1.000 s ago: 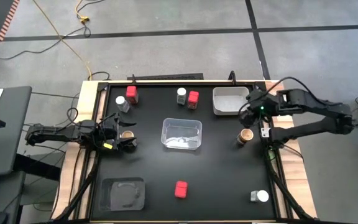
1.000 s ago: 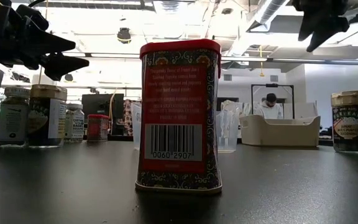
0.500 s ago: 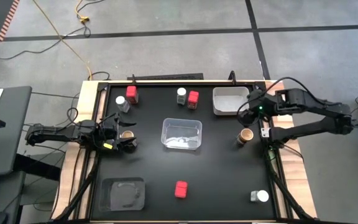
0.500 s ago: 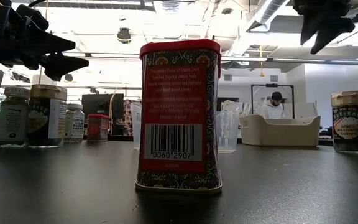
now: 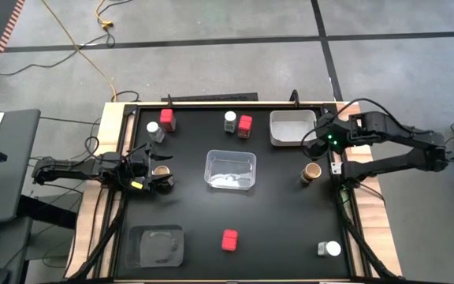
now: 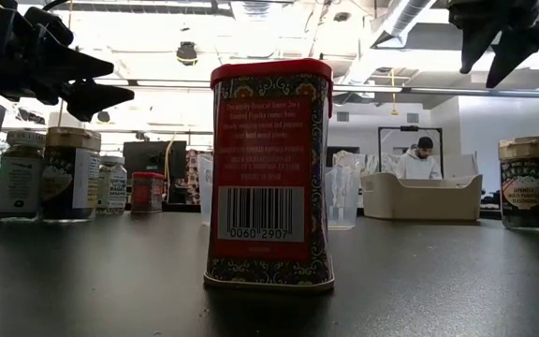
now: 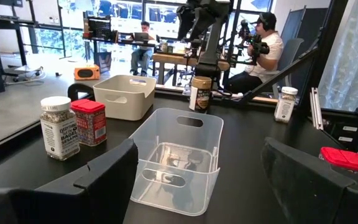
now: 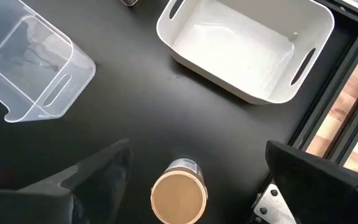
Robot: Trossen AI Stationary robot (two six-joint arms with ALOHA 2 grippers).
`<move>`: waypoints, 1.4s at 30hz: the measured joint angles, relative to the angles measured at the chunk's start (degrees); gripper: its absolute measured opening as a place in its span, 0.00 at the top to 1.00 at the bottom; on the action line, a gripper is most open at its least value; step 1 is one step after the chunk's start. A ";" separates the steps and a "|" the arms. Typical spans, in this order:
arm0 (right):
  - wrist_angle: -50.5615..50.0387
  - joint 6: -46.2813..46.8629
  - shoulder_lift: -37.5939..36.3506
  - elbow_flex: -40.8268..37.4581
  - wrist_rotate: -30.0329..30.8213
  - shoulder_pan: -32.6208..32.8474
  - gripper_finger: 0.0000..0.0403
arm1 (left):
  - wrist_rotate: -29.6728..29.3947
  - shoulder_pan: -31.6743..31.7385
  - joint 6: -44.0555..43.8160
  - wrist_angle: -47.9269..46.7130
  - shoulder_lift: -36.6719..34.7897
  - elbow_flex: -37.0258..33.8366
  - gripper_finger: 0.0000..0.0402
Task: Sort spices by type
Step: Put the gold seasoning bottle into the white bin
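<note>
Black tabletop (image 5: 274,213). The right gripper (image 5: 315,147), fingers spread wide and empty, hung above the upright tan-lidded brown cylindrical jar (image 8: 179,198) on the right side, farther back than the left gripper (image 5: 158,171), open above another jar. Red tin barcode read "0060 2907" (image 6: 269,173).

The black table (image 5: 274,221) carried three trays — a clear tray (image 5: 230,170) mid-table, a white tray (image 5: 290,128), a grey tray (image 5: 156,245) — plus three red tins (image 5: 229,240), three white-lidded jars (image 5: 329,249) and two tan jars (image 5: 311,172).
</note>
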 joint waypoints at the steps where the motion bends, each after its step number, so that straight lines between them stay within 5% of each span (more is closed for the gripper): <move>1: 0.03 0.05 0.09 0.00 0.00 0.00 0.03 | 0.00 0.00 0.00 -0.02 0.00 0.00 0.19; 15: 2.33 1.71 6.22 -7.64 -3.45 4.09 0.05 | 0.00 -0.02 0.02 -0.02 0.00 0.00 0.19; 28: 11.17 4.60 6.46 -20.19 -12.95 4.82 0.05 | -0.01 0.00 0.00 0.00 0.01 -0.02 0.19; 42: 12.33 7.59 6.66 -23.85 -15.66 5.27 0.11 | 0.00 -0.02 0.00 0.00 0.00 0.00 0.19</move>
